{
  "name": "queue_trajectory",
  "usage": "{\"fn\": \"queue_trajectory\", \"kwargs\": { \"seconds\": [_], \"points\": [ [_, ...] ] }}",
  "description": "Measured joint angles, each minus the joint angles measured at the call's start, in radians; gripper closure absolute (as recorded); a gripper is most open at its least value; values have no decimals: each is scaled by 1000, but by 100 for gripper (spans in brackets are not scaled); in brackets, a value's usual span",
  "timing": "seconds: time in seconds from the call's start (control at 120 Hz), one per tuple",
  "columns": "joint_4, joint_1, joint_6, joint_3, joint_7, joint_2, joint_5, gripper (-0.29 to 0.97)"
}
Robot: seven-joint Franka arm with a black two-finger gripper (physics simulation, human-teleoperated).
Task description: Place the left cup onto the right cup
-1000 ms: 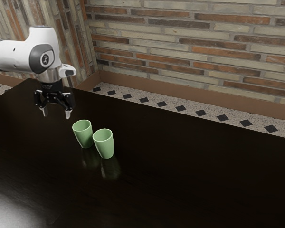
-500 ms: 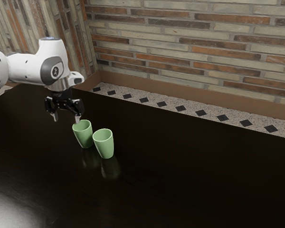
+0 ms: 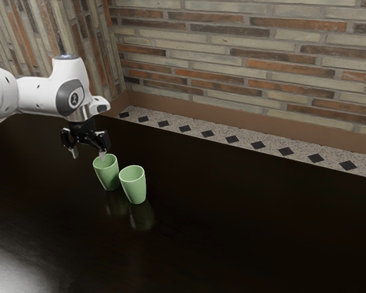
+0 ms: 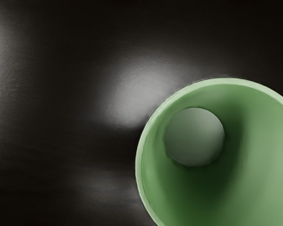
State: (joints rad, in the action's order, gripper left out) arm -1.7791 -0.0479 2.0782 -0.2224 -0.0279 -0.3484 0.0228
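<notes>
The dark surface (image 3: 232,232) carries two green cups. The white arm (image 3: 43,94) extends from the exterior view's left, its wrist pointing straight down over the left cup (image 3: 106,171). That cup stands upright, and the right cup (image 3: 133,184) stands upright just beside it. The claw (image 3: 88,152) hangs just above the left cup's rim, fingers spread apart, gripping nothing.

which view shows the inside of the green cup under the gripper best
The wrist view: it looks down into the pale green round cup, showing its rim, inner wall and floor. The exterior view shows that cup from the side, upright beside a second green cup, under the open black two-finger gripper.
</notes>
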Motion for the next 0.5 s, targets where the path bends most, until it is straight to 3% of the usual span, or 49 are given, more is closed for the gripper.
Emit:
{"fn": "queue_trajectory", "kwargs": {
  "seconds": [0.5],
  "points": [
    [44, -32, 47, 22, 60, -63, 7, 0]
  ]
}}
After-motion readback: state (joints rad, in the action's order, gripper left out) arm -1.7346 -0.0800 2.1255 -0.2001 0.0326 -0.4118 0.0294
